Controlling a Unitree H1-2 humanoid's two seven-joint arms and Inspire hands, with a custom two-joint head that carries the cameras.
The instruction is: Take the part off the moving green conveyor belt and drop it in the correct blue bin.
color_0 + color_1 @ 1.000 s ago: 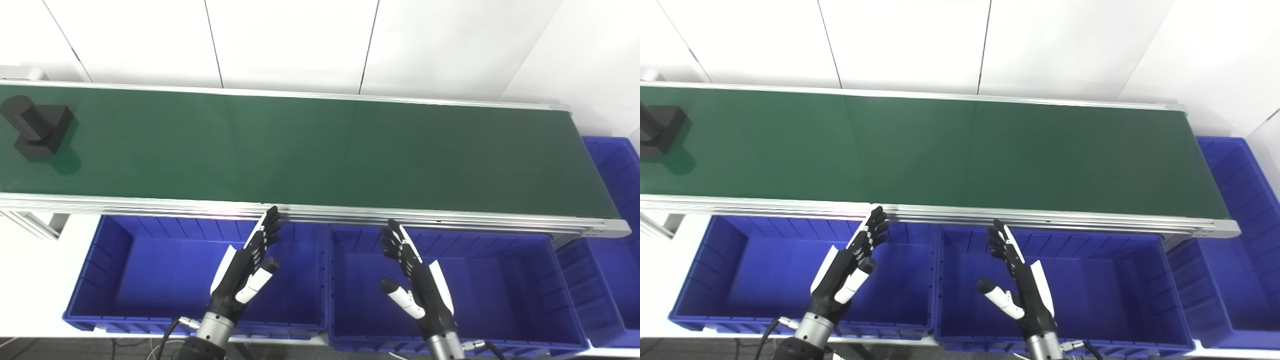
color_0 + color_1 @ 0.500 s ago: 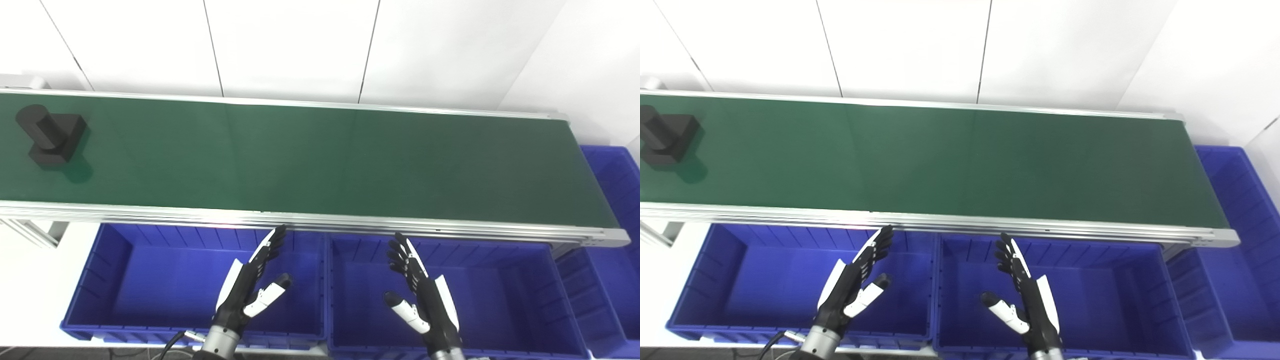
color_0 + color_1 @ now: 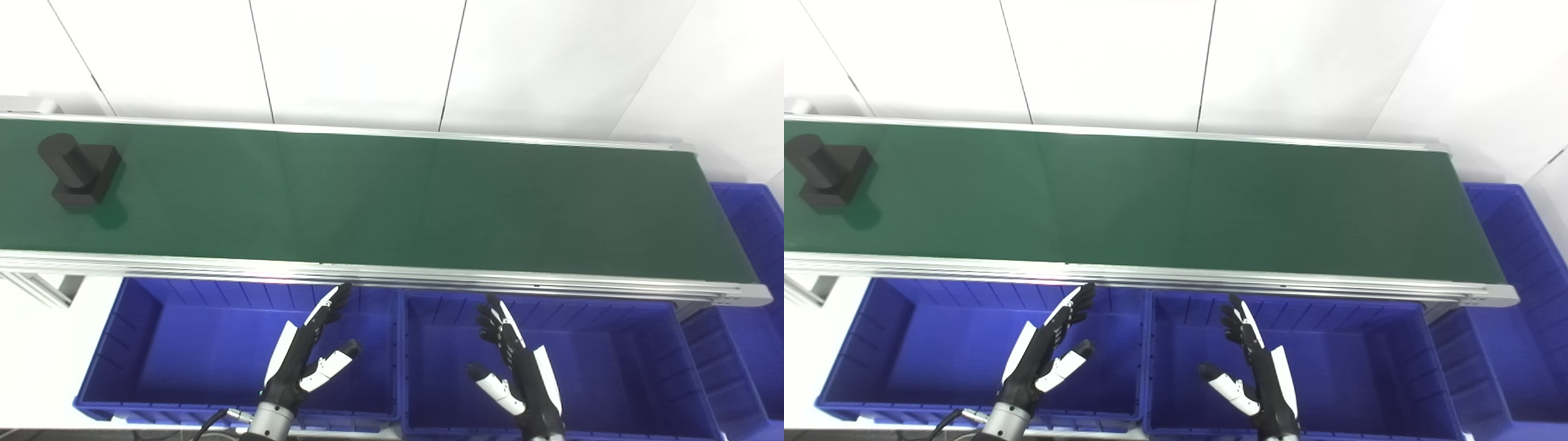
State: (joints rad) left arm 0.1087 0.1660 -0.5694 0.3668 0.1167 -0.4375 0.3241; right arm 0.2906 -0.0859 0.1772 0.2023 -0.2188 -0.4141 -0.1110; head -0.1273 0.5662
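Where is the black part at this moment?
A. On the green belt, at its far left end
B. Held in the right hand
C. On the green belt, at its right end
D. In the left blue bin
A: the black part stands on the green belt at its far left; both hands are open and empty.

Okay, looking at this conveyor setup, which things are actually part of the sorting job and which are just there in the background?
Part of the job:
black part, far left on the belt
green conveyor belt
left blue bin
middle blue bin
right blue bin
left robot hand and right robot hand, both open over the bins

Just there:
white wall panels
aluminium frame leg
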